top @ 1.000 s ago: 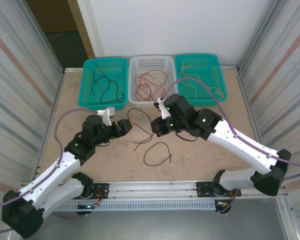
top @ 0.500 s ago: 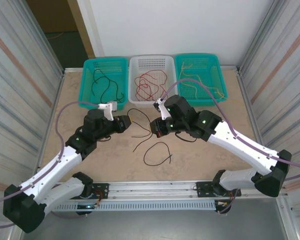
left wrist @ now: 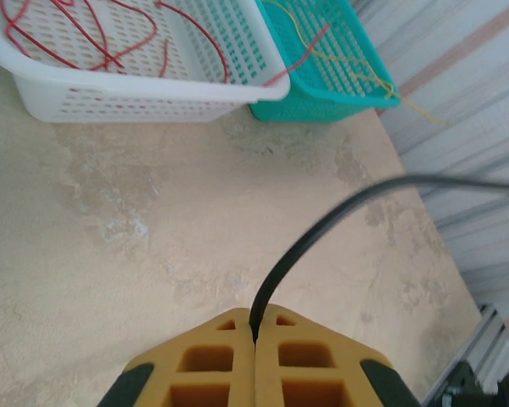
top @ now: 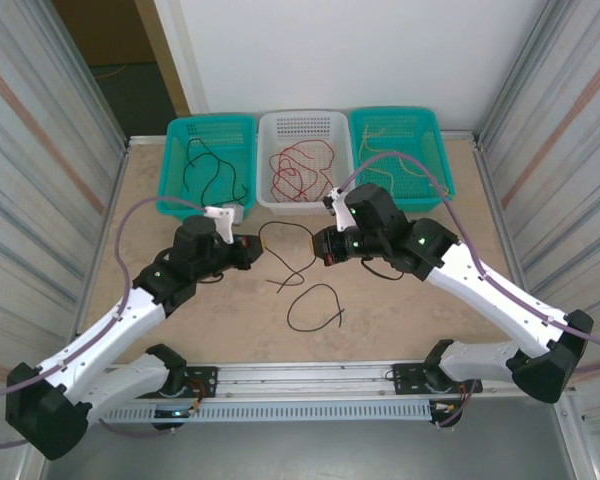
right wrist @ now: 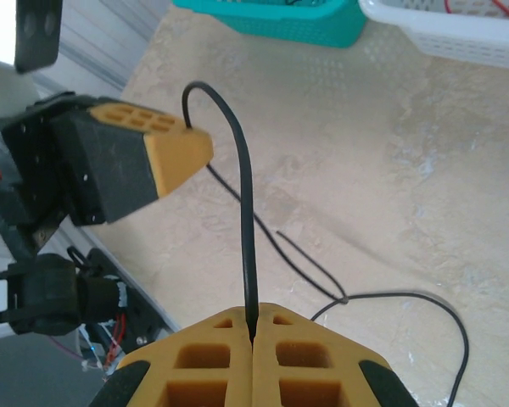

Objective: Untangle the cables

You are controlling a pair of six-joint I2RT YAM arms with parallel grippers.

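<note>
While the left end effector (left wrist: 254, 326) and right end effector (right wrist: 253, 326) are both clamping fully closed on one black cable (right wrist: 247, 203), parting them slowly and level is looking wisest.

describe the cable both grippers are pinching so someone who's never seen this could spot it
Start at the white basket at the back, then come toward the arms onto the table. There a black cable arches between the left gripper and right gripper, both shut on it. Unlike the black loop lying flat nearer the arms, this stretch is raised off the surface.
</note>
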